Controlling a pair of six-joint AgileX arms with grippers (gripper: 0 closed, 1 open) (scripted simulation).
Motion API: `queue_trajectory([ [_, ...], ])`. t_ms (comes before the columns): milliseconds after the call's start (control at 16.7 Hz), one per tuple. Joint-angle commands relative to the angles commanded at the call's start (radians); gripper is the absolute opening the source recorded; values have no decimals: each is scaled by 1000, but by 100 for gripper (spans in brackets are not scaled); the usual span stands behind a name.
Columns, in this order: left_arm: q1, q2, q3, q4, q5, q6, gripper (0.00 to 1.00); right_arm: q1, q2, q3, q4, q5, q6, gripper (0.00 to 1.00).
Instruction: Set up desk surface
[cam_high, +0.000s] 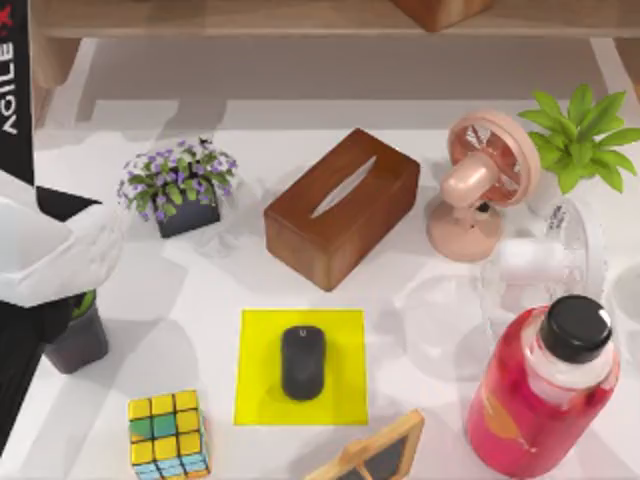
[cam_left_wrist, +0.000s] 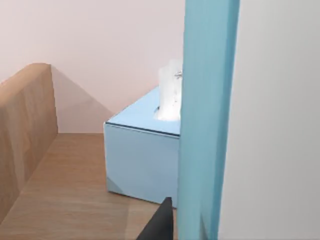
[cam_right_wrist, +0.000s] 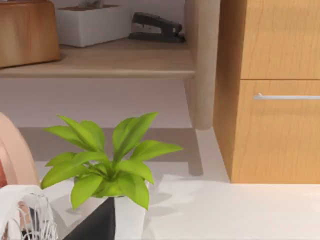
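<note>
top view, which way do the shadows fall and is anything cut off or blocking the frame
Top view: soft shadows lie on the desk surface toward the right of the tissue box and flower pot; the left arm covers the left edge, and the red bottle looms large at lower right. Left wrist view: a pale blue panel blocks the middle. Right wrist view: the green plant casts a faint shadow.

white desk surface (cam_high: 200, 290), yellow mat (cam_high: 345, 390), wooden tissue box (cam_high: 340, 205), pink fan (cam_high: 480, 180)
</note>
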Motion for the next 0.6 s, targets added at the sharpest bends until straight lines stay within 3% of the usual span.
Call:
queue_trajectory([
  [360, 0, 0, 0, 0, 0, 0, 2, 0, 0, 0, 0, 0, 0, 100],
  [600, 0, 0, 0, 0, 0, 0, 0, 0, 0, 0, 0, 0, 0, 100],
])
